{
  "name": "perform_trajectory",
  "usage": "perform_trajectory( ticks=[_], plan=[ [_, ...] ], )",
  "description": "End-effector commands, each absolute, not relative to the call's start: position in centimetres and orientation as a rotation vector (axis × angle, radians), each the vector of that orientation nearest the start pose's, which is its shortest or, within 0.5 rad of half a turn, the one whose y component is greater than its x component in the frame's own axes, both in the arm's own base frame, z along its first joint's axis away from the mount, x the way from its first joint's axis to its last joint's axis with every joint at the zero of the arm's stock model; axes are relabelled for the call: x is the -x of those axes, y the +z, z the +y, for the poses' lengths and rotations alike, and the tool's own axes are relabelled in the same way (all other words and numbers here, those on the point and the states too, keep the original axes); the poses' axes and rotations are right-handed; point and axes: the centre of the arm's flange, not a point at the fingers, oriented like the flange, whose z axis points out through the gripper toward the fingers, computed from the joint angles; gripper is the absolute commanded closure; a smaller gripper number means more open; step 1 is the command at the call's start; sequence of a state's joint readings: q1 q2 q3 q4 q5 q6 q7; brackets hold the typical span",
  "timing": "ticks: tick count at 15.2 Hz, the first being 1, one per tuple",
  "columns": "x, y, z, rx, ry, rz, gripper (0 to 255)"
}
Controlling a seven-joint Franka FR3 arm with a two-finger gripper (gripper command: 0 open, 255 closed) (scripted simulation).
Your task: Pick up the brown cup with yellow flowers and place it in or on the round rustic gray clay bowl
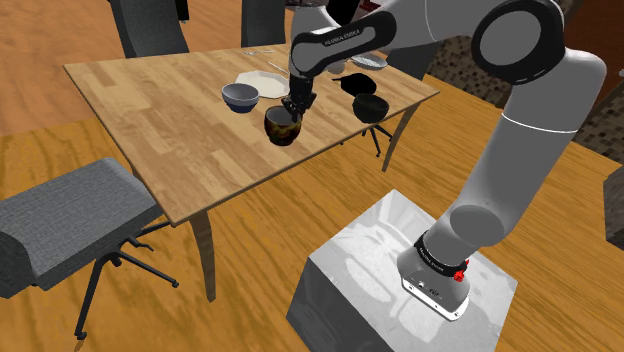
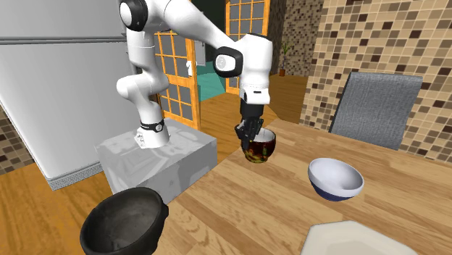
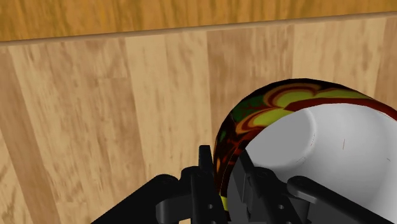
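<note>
The brown cup (image 1: 282, 127) with yellow flower swirls and a pale inside stands near the table edge that faces the stand. My gripper (image 1: 294, 108) comes down on its rim from above and is shut on the cup wall. In the wrist view one finger (image 3: 205, 170) presses the patterned outside of the cup (image 3: 280, 108) and the other sits inside. The second exterior view shows the cup (image 2: 261, 150) slightly tilted under the gripper (image 2: 250, 138); I cannot tell whether it touches the table. The round dark gray bowl (image 1: 371, 107) (image 2: 123, 221) sits further along the same edge, apart from the cup.
A blue-and-white bowl (image 1: 240, 96) (image 2: 335, 179) and a white plate (image 1: 262, 79) (image 2: 358, 243) lie behind the cup. A flat black object with a pointed end lies beyond the gray bowl. Gray chairs (image 1: 70, 225) (image 2: 377, 109) flank the wooden table (image 1: 150, 120).
</note>
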State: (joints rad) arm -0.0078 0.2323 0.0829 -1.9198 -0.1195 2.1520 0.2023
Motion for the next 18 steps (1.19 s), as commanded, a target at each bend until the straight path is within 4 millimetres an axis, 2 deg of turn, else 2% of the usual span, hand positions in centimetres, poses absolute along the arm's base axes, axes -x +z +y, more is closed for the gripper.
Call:
perform_trajectory(
  ticks=[1,18],
  plan=[
    [-60.5,38.5,3.8,3.220,-0.020,0.103,255],
    [-60.5,47.4,3.8,3.220,-0.020,0.103,255]
  ],
)
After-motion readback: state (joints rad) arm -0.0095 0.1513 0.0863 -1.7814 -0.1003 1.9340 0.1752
